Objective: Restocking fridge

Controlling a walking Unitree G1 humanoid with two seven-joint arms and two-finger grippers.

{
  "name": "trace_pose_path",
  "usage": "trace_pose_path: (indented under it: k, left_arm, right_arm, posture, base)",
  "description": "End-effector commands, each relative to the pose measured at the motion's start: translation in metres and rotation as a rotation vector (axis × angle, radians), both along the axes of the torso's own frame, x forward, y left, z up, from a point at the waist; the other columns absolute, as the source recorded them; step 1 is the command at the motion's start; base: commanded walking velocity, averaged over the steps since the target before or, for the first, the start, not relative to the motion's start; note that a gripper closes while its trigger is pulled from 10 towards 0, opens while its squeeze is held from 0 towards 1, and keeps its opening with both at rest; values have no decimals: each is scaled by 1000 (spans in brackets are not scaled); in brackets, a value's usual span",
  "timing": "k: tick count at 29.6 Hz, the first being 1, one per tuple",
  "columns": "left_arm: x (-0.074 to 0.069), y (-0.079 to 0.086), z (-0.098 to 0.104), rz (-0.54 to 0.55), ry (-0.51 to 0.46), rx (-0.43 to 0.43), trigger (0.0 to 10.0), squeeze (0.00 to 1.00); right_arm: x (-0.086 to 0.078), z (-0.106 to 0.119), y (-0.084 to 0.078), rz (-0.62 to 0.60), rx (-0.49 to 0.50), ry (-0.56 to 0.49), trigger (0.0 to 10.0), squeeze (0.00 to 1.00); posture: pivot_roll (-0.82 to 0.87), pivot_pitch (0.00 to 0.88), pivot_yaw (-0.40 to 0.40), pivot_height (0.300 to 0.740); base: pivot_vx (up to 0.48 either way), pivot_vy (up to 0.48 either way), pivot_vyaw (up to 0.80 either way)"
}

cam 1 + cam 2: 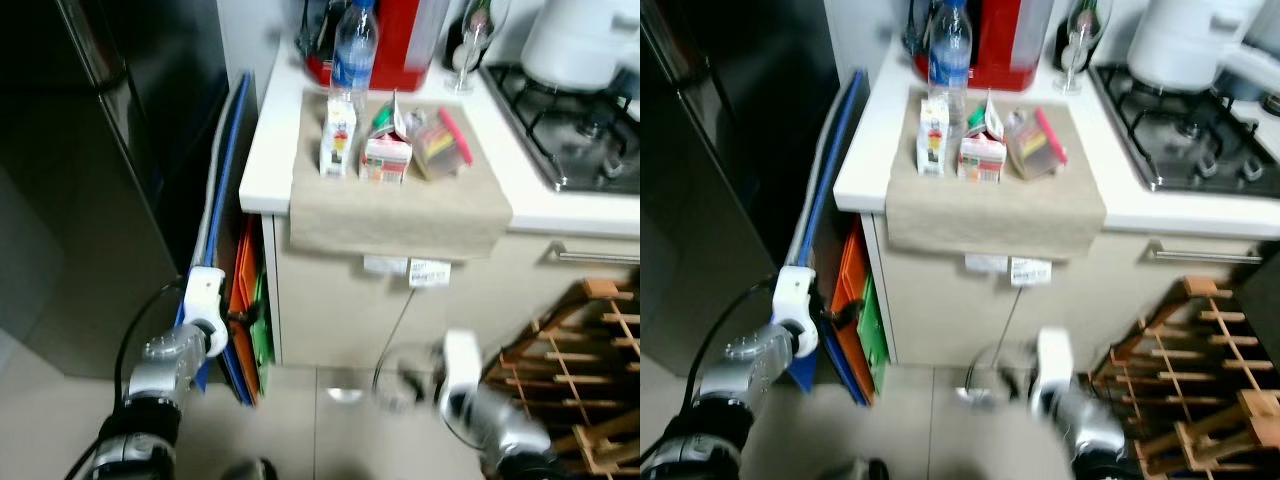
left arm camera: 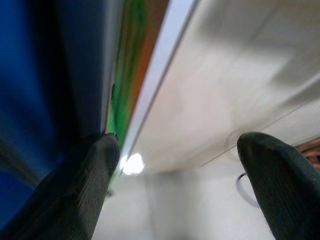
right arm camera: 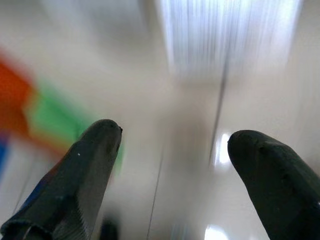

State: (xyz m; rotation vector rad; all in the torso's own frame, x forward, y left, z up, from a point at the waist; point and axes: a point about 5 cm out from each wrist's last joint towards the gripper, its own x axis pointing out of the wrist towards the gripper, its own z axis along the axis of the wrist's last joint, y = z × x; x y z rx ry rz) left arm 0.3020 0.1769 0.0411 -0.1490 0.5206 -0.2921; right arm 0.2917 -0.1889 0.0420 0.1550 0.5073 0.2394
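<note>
Both arms hang low by the cabinet, left gripper (image 2: 175, 185) and right gripper (image 3: 175, 180) with jaws wide apart, holding nothing. Your stock sits on the cloth (image 1: 400, 215) on the counter (image 1: 275, 150): water bottle (image 1: 352, 55), small cartons (image 1: 338, 137). Cartons look light and crushable, so grip mid-body; bottle likely heavier and slick. Wrist views add the floor and coloured boards; head views give the counter.

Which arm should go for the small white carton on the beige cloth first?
Left, probably. The small white carton stands at the left end of the row on the beige cloth, on the side of the left gripper, which is open. The right gripper, also open, hangs low by the wooden rack.
</note>
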Motion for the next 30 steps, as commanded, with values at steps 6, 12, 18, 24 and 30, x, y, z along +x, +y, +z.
trace_pose_path:
  k: [6, 12, 18, 24, 30]
  left_arm:
    - [12, -50, 119, 29, -344, -79, 10000, 0]
    - [-3, -52, 141, -14, -369, -131, 10000, 0]
    - [-14, -54, 120, -68, -211, -52, 10000, 0]
    - [-11, -53, 131, -62, -280, -58, 10000, 0]
    - [1, -33, 173, 161, -594, -12, 10000, 0]
  right_arm:
    - [-8, 34, 5, 31, -45, -114, 10000, 0]
    - [-23, 78, 12, 52, -55, -211, 10000, 0]
    - [-35, 77, 18, 53, -36, -208, 10000, 0]
    - [-31, 91, 11, -30, -102, -318, 10000, 0]
    - [-19, 124, 3, -177, -189, -554, 10000, 0]
  posture:
    - [-26, 0, -28, 740]
    - [-36, 0, -32, 740]
    - [-41, 0, -28, 740]
    - [-40, 0, -26, 740]
    - [-43, 0, -20, 740]
  base:
    - [0, 0, 0]
    - [0, 0, 0]
    - [0, 0, 0]
    - [0, 0, 0]
    - [0, 0, 0]
